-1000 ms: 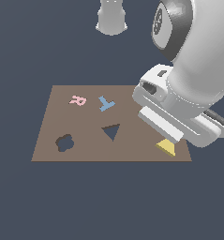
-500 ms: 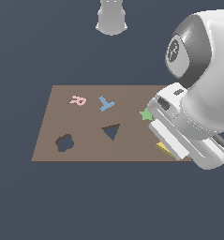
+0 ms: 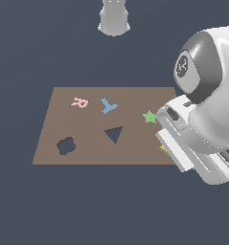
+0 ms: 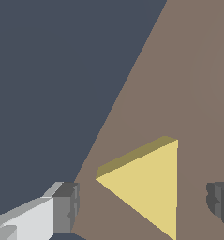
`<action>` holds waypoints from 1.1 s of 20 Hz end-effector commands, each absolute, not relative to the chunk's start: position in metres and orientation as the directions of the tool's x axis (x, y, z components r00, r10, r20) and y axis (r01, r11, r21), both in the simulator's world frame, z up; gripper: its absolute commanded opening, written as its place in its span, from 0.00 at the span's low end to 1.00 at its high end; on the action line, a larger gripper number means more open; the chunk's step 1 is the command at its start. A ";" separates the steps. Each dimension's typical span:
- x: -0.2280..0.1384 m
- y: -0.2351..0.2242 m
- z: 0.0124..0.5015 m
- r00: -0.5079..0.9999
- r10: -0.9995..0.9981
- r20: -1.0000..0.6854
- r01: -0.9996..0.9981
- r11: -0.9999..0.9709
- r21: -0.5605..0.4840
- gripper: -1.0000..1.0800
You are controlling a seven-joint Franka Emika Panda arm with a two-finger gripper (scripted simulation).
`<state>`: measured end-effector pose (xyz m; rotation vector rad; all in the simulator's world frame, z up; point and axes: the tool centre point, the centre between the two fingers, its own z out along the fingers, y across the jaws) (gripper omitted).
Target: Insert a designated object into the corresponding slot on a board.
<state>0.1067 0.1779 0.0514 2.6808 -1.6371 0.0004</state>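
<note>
The pincer (image 4: pixel 144 204) hangs with its two fingers spread apart, one grey fingertip (image 4: pixel 66 206) on each side of the yellow triangle block (image 4: pixel 146 185) and neither touching it yet. The block lies flat on the brown board (image 3: pixel 87 143), close to the board's edge at the exterior view's right; in that view only a sliver of yellow (image 3: pixel 163 150) shows beneath the arm's white hand.

Judging from this, the step in hand is the grasp — the fingers straddle the piece but have not closed. The next move seems to call for a slight descent, a squeeze on two of the block's sides, then a lift and a carry toward the dark triangular slot (image 3: pixel 114 134) near the board's middle, with the piece turned to match the slot's downward point.

The arm leans in from the exterior view's right, its bulky white wrist bent over the board's corner, just beside a green star (image 3: pixel 149 116)
</note>
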 end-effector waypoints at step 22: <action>0.110 0.179 0.030 0.442 -0.897 0.000 -0.897 -0.442 0.000 0.00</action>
